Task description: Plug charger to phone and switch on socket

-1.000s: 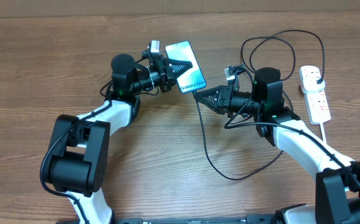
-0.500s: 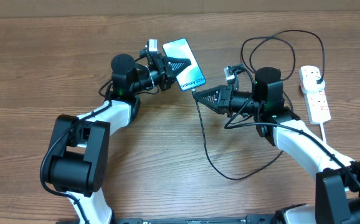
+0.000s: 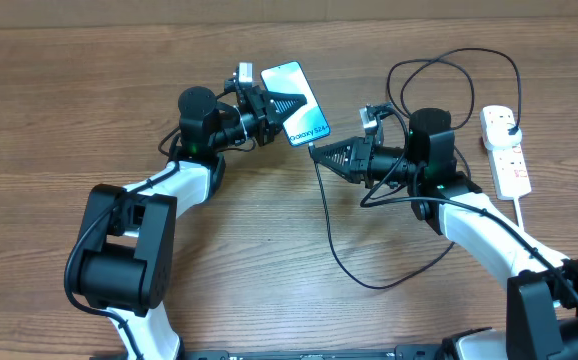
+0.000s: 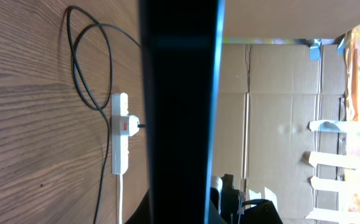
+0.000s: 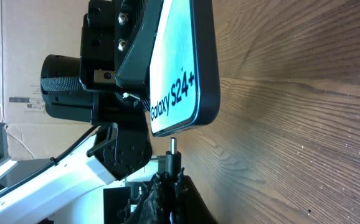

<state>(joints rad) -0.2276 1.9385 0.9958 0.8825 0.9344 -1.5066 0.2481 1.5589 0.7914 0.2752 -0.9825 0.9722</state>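
My left gripper [image 3: 272, 106] is shut on the phone [image 3: 297, 100] and holds it tilted above the table, blue screen up, its "Galaxy" end toward the right arm. In the left wrist view the phone [image 4: 180, 93] is a dark slab filling the middle. My right gripper [image 3: 318, 152] is shut on the connector of the black charger cable [image 3: 331, 240]. In the right wrist view the connector tip [image 5: 172, 144] sits just below the bottom edge of the phone [image 5: 180, 68], with a small gap. The white socket strip [image 3: 506, 152] lies at the far right, with the white plug [image 3: 510, 122] in it.
The charger cable loops behind the right arm [image 3: 449, 70] and runs toward the strip. The strip [image 4: 120, 134] and the cable loop [image 4: 83, 68] also show in the left wrist view. Cardboard boxes stand beyond the table's far edge.
The phone has shifted slightly up and to the left in the left gripper. The right gripper with the connector has stayed still. In the last half second nothing moved.
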